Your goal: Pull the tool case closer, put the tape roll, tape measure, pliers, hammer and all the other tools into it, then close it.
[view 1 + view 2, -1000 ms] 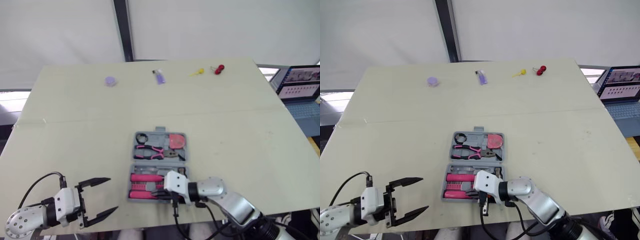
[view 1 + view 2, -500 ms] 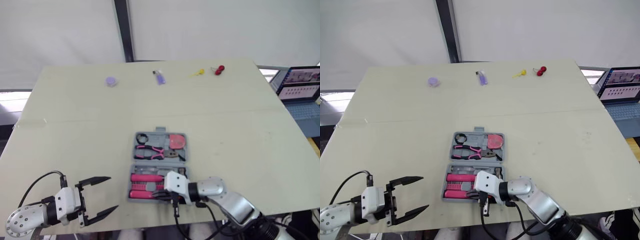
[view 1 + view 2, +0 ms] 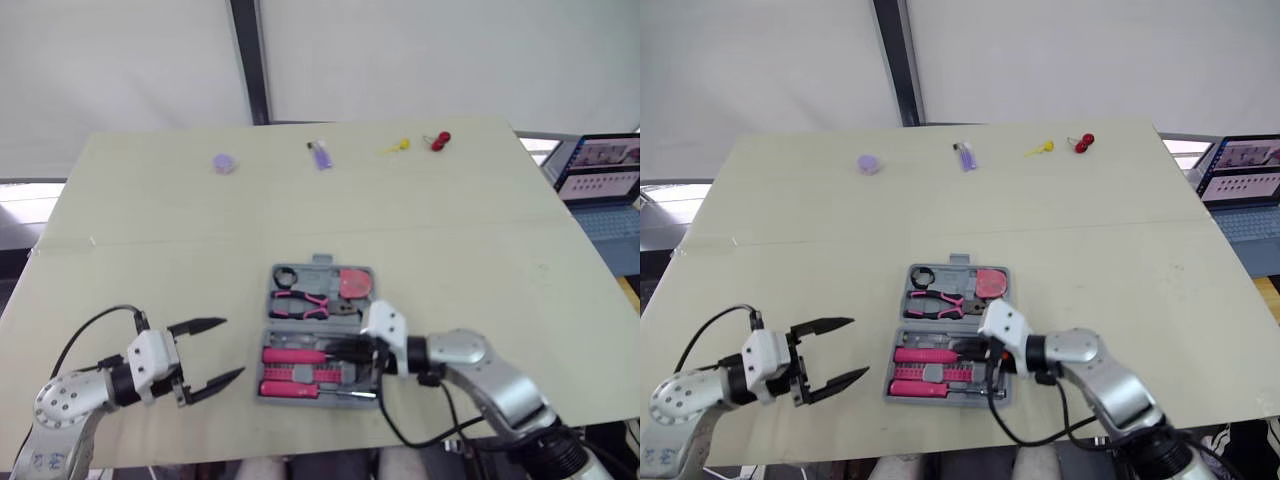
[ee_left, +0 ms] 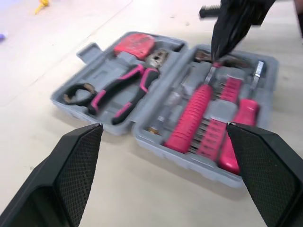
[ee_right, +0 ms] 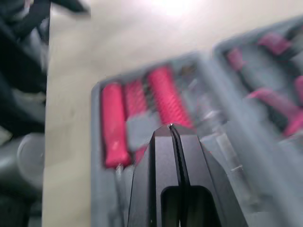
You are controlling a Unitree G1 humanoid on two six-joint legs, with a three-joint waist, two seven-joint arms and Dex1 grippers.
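Observation:
The grey tool case (image 3: 318, 264) lies open near the table's front edge. Its far half holds a black tape roll (image 3: 285, 276), pink pliers (image 3: 300, 302) and a pink tape measure (image 3: 352, 283). Pink-handled tools (image 3: 295, 355) lie in the near half. My right gripper (image 3: 343, 348) is shut, with nothing seen between its fingers (image 5: 173, 130), and its tip hangs over the right part of the near half. My left gripper (image 3: 232, 347) stands open just left of the case, pointing at it; the left wrist view looks between its fingers (image 4: 71, 156) at the case.
Small items lie along the table's far edge: a purple disc (image 3: 223, 163), a purple object (image 3: 319, 154), a yellow object (image 3: 395, 146) and a red one (image 3: 438, 139). A laptop (image 3: 600, 170) stands off the table's right side.
My right gripper has moved from the case's front edge to over the right part of its near half. My left gripper has moved forward and right, closer to the case.

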